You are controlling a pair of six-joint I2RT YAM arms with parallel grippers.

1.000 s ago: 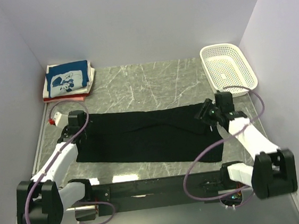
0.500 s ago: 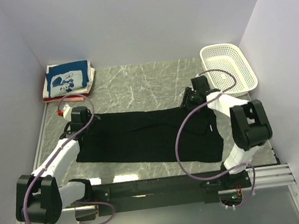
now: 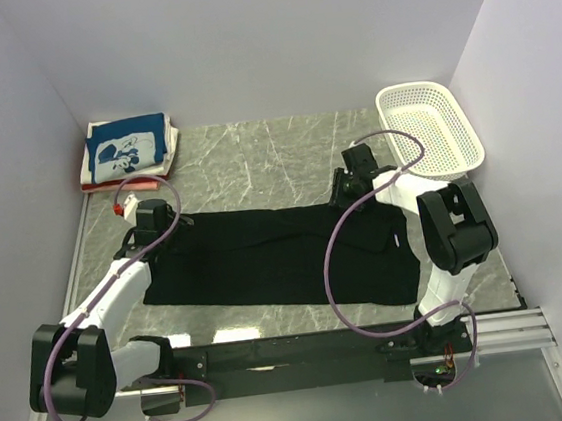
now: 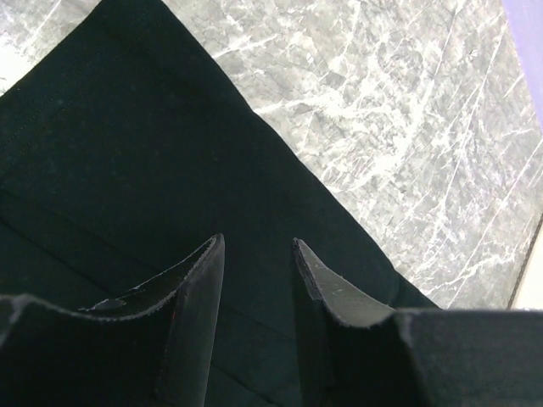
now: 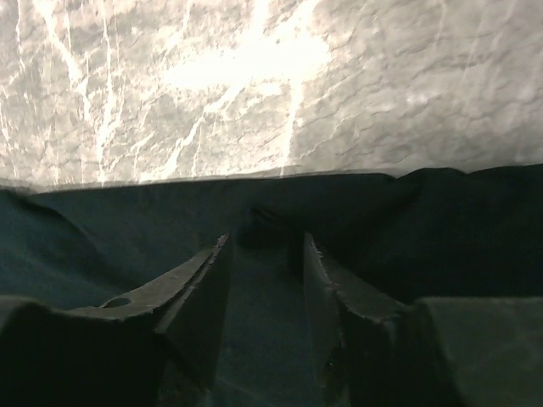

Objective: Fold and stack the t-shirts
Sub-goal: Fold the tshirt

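Step in hand looks like the grab for the next fold on the black shirt (image 3: 276,256). It lies flat as a long band across the middle of the desk (image 3: 256,163), not yet stacked. Left claw (image 4: 257,244) is over the shirt's far-left corner, jaws apart, only flat cloth under the gap, nothing clamped. Right claw (image 5: 263,240) is at the far edge toward the right end, jaws apart too. There's a small pucker of cloth at its tips, and I can't tell if it's nipped. Next move, my read: the right claw closes briefly on the cloth and lets go again, while the left stays still and the shirt stays flat. Uneven lift would skew the band. Count: 1 black shirt open. The folded stack in the far-left corner has the blue print shirt (image 3: 126,151) on top, with a white edge (image 3: 86,169) and a red edge (image 3: 95,187) below, so 3 by my count. 1 basket (image 3: 411,88) far right, 2 claws.
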